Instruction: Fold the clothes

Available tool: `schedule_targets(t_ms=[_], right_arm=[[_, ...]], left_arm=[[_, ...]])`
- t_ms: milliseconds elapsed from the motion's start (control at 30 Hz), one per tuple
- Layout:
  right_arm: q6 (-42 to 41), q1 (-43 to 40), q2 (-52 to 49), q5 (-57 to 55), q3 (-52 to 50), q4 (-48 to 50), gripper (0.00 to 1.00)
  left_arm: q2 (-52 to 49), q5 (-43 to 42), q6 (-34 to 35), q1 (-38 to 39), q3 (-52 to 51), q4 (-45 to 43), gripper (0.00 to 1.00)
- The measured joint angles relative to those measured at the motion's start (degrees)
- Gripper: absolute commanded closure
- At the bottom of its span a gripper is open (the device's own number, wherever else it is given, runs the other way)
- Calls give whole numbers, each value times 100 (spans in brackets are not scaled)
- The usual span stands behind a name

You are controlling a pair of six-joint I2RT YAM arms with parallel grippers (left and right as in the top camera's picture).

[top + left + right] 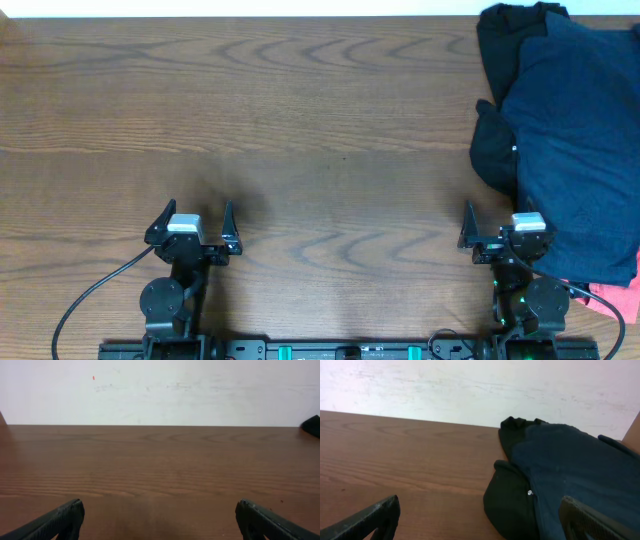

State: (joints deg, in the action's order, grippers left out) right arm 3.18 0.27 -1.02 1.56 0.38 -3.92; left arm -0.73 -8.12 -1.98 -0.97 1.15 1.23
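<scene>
A pile of clothes lies at the table's right edge: a dark navy garment [580, 150] on top of a black garment [492, 150], with a coral-red piece [615, 297] poking out at the near right. In the right wrist view the navy cloth [570, 465] lies over the black one [507, 497], which carries a small white logo. My right gripper [507, 232] is open and empty, just left of and near the pile. My left gripper [194, 228] is open and empty over bare wood at the near left. The shorts' waistband and button do not show.
The brown wooden table [300, 130] stretches across the view. A white wall [160, 390] stands behind its far edge. Black cables run from both arm bases at the near edge.
</scene>
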Motion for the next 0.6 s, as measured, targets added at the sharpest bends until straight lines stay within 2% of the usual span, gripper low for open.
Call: schedule_targets(t_ms=[33,67,100,167,267,600], right_arm=[[-173,2,-13,-55,146,-800,1],[-363,0,-157,-203,514,-1635,1],[-479,-13,-212,-280,876,-2750,1],[-732,-31,-256,-468,909,-3554,1],[-940,-39,-125,-573,892,-3683,1],[-1132,-63,7,-662,892,-3685,1]], left_arm=[[-85,0,37,0,109,382,2],[-474,-42,111,0,837,2048,2],[-953,-94,201,0,1344,2691,2],[-1447,-160,278,2,1928,2883,2],[-1427,-223,367,2,2203,2920,2],[-1432,-245,461,0,2192,3005,2]])
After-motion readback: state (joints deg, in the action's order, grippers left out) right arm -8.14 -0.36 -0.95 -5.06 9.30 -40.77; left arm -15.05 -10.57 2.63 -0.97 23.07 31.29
